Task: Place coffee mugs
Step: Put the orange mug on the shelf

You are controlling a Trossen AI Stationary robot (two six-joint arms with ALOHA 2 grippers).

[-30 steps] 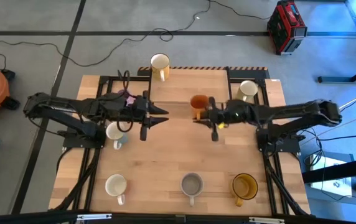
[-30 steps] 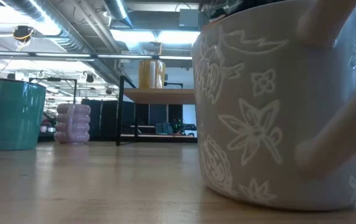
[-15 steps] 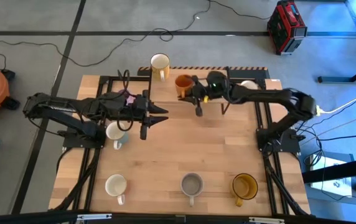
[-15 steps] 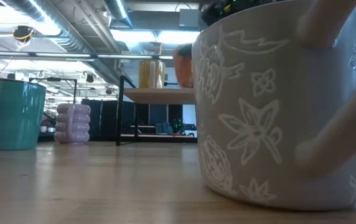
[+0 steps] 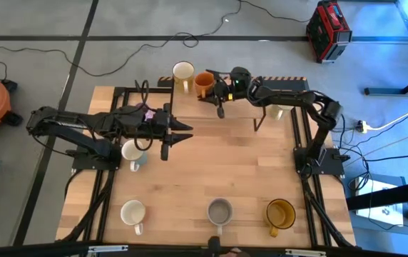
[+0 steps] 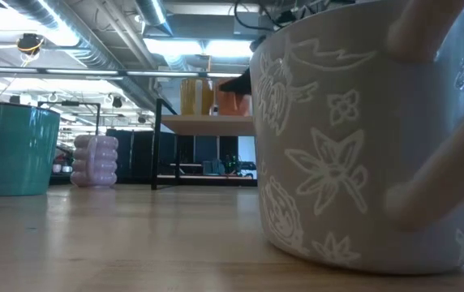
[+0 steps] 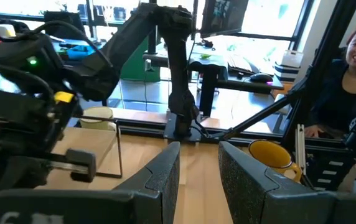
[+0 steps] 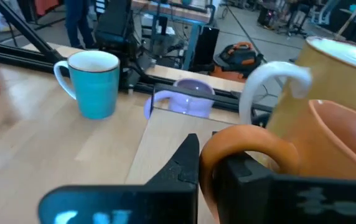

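Desk (image 5: 211,171): wooden top with a raised shelf at its far edge; carries all mugs listed below.

Right arm: stretched across to the far shelf. Right claw (image 5: 215,98) clamped on the handle of the orange mug (image 5: 203,84), mug upright, at the shelf and just beside the yellow-cream mug (image 5: 182,74). Right wrist view confirms: orange handle between the dark fingers, cream-handled mug directly beyond it.

Left arm: waiting over the desk's left-centre. Left claw (image 5: 181,133) parted, nothing in it; the wrist view shows a clear gap between its fingers (image 7: 165,168).

Remaining mugs, desk surface: teal mug with white interior (image 5: 132,152) at left, beneath the left arm; lilac mug (image 5: 145,111) mostly hidden by that arm; cream mug (image 5: 133,213), grey mug (image 5: 220,212) and amber mug (image 5: 280,213) along the near edge; one more cream mug (image 5: 276,111) at right, partly under the right arm.

Risk: likely contact between orange mug and yellow-cream neighbour, since the gap looks slight; a nudge could shift or tip the neighbour off the shelf edge. Release before the base sits flat could leave the orange mug rocking. Handle-only grip allows swing.

Change: orange mug carried from mid-desk to the shelf within the last second; right arm swung leftward; left arm unmoved.
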